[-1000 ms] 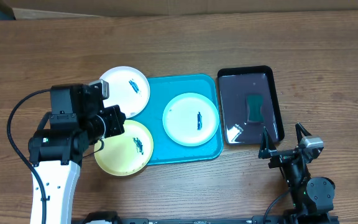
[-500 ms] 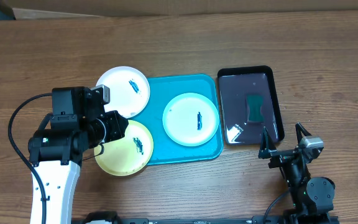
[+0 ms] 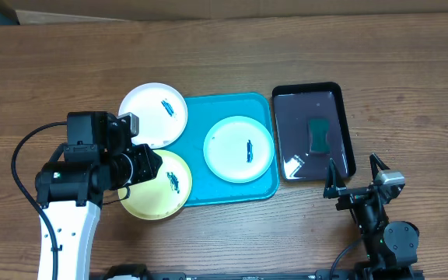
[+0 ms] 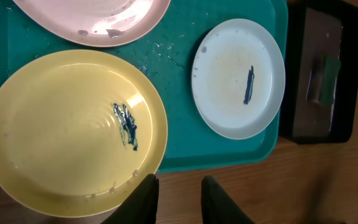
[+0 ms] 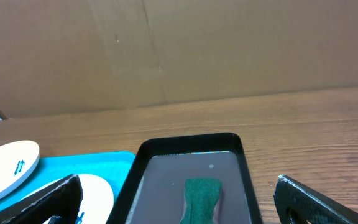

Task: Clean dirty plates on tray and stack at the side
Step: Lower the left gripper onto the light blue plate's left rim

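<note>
Wood-grain tabletop (image 3: pixel 379 62) lies bare along the far side and far left, the widest open room. At left, the left arm (image 3: pixel 68 218) reaches in from the near edge, its wrist covering part of the yellow plate (image 3: pixel 166 190). From above its claw is hidden. The wrist view shows the left gripper (image 4: pixel 179 200) released, fingers slightly parted with wood in the gap, one fingertip (image 4: pixel 143 199) at the yellow plate's near rim.

That plate overlaps the teal tray (image 3: pixel 232 105) at its near-left corner and juts past the near edge; how much rests on the tray is unclear. The white plate (image 3: pixel 154 113) overlaps the far-left corner; the wrist view crops it and tints it pinkish. The mint-green plate (image 3: pixel 238 148) lies fully on the tray, apart from both. Each bears a dark blue-green smear.

Just beside the tray sits a black tray (image 3: pixel 290 124) holding a green sponge (image 3: pixel 319 134), blurred in the left wrist view. Near it, the right gripper (image 3: pixel 354 165) hangs spread wide and empty. Its own view shows a cardboard wall (image 5: pixel 229 50), only a thin strip from above.
</note>
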### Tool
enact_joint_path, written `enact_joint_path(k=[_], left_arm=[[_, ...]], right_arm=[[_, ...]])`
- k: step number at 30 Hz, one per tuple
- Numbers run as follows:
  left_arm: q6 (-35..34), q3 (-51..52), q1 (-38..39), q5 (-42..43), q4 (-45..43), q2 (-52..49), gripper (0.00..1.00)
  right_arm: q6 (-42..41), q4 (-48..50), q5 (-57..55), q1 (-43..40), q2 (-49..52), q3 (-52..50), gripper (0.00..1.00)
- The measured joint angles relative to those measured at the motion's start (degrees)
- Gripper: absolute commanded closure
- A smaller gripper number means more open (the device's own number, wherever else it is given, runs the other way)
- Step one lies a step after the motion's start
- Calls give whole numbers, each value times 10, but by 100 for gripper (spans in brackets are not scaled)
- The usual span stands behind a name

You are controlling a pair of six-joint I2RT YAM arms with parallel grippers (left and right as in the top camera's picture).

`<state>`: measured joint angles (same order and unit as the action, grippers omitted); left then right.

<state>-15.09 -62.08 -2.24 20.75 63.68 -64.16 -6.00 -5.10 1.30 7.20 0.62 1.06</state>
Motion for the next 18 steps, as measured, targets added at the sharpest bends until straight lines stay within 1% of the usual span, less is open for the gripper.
enact_joint_path(k=[7,12,18], left_arm=[[0,0,0,0,-7,0,74],[0,0,0,0,-38,0,75],[0,0,0,0,-42,0,75]], right_arm=[[0,0,0,0,0,0,0],[0,0,0,0,0,0,0],[0,0,0,0,0,0,0]])
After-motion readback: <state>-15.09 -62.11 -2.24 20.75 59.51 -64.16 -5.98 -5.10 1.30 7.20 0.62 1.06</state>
